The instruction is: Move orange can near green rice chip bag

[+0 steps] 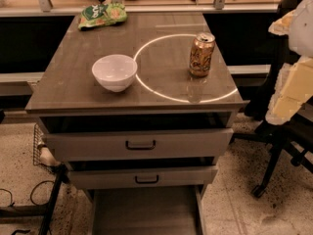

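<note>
The orange can (202, 54) stands upright on the right part of the grey table top (68, 89), inside a bright ring of light. The green rice chip bag (102, 15) lies flat at the far left corner of the table, well apart from the can. My gripper (289, 98) shows as pale cream blocks at the right edge of the view, raised beside the table and to the right of the can. It touches and holds nothing.
A white bowl (115, 72) sits left of centre, left of the can and nearer than the bag. Two drawers (139, 144) with dark handles stand slightly open below the table top. A black office chair (279, 146) stands on the right. Cables lie on the floor at the lower left.
</note>
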### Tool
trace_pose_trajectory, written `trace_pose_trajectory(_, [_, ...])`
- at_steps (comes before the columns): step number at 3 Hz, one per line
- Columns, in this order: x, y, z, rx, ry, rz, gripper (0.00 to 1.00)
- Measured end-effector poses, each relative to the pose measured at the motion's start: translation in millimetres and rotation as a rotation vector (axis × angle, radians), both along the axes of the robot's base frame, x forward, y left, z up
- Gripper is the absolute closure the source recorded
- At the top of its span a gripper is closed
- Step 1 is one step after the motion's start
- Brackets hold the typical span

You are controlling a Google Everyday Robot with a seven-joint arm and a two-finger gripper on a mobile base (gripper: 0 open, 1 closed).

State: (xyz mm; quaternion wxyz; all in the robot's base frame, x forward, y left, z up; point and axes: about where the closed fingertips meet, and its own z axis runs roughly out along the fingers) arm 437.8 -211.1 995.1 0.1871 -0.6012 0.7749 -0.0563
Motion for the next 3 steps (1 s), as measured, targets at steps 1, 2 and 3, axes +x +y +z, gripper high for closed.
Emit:
trace_pose_trajectory(1, [0, 0, 0, 0.000, 0.000, 0.000, 0.00])
trace_pose_trajectory(2, [13, 3, -1, 0.061, -0.043, -0.021, 0.00])
trace_pose_trajectory(3, [52, -6, -4, 0.248, -0.143, -0.068, 0.00])
